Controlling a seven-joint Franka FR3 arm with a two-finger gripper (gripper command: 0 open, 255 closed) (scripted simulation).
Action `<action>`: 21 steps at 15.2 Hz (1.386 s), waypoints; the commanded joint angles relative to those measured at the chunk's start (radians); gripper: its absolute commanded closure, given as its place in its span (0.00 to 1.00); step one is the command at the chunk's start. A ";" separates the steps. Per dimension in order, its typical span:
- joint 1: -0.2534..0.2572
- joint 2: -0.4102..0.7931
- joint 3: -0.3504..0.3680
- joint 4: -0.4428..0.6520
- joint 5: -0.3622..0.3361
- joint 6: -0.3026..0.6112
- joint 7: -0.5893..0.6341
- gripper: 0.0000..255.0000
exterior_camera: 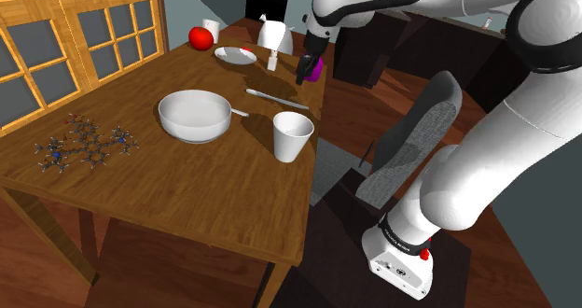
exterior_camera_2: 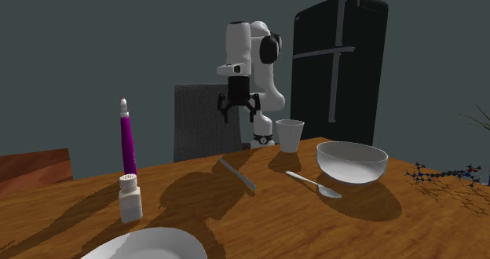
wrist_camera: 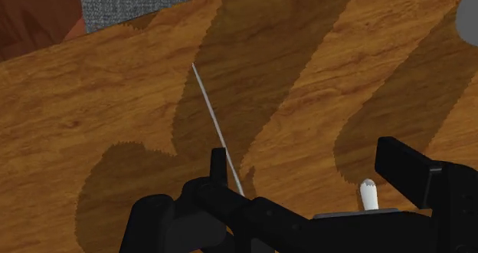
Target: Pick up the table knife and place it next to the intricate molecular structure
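A knife (exterior_camera: 277,98) is seen lying flat on the wooden table (exterior_camera: 187,187), on the side of the white bowl (exterior_camera: 191,127) where a spoon (exterior_camera_2: 314,185) is laid. The spoon is set just beside the bowl, and the knife is found a little beyond it, untouched by either. A white cup (exterior_camera: 292,138) is stood upright near the bowl on that same side, close to the table's edge and apart from the knife. On the opposite side of the bowl, a small dark model of a molecule (exterior_camera: 86,144) is spread on the wood, well apart from the knife, with the bowl placed between the two.

The black gripper (exterior_camera_2: 237,114) is held in the air above the knife, farther from the bowl than the spoon is. Its two fingers (wrist_camera: 404,167) are kept apart, and nothing is clasped between them. In the wrist view the knife is shown as a thin pale line on the wood below the gripper. No contact with the knife is made.
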 commanded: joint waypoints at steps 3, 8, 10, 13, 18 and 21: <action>0.002 0.160 -0.001 0.111 0.056 0.037 -0.127 0.00; -0.011 0.362 0.011 0.279 0.123 0.054 -0.263 0.00; -0.018 0.443 0.019 0.357 0.145 0.052 -0.310 0.00; -0.012 0.462 0.013 0.352 0.155 0.074 -0.319 0.00; -0.007 0.499 0.011 0.327 0.172 0.134 -0.330 0.00; -0.004 0.499 0.008 0.327 0.173 0.133 -0.331 0.00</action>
